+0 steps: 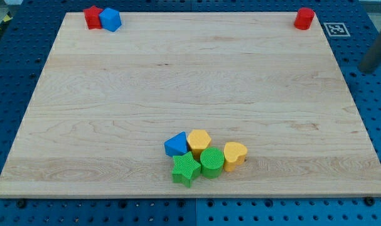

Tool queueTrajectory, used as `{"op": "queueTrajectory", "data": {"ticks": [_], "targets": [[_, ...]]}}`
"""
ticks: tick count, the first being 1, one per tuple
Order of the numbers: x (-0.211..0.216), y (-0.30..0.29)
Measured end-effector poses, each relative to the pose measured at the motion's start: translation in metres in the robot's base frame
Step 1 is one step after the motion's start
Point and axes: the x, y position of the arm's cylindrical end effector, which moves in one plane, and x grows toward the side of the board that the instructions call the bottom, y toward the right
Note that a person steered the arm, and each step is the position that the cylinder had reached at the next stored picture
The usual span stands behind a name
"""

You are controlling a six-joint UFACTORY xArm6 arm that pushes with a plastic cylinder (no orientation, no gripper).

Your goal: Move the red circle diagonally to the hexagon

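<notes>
- My tip: not visible in this view; only a grey, blurred bar (373, 58) enters at the view's right edge, off the board, so I cannot tell where the tip stands relative to the blocks; the arm carries no claw, so nothing is held.
- Red circle (304, 18): near the board's top right corner; alone, well apart from every other block.
- Yellow hexagon (199, 140): in the cluster at the view's bottom centre; blue triangle (175, 145) touching on its left; green star (186, 168) and green circle (211, 162) just below it; yellow heart (235, 154) at the cluster's right.
- Top left corner: red block (91, 17), shape unclear, touching a blue block (110, 19).
- Surface: pale wooden board (190, 81); blue perforated table (14, 75) around it; fiducial marker (336, 29) beyond the top right corner.
</notes>
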Motion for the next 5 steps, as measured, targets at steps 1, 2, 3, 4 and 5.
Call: {"op": "queueTrajectory", "data": {"ticks": [1,2,3,4,5], "targets": [[-0.052,0.0],[-0.108,0.0],[-0.16,-0.007],[-0.167,-0.058],[-0.162,-0.076]]}}
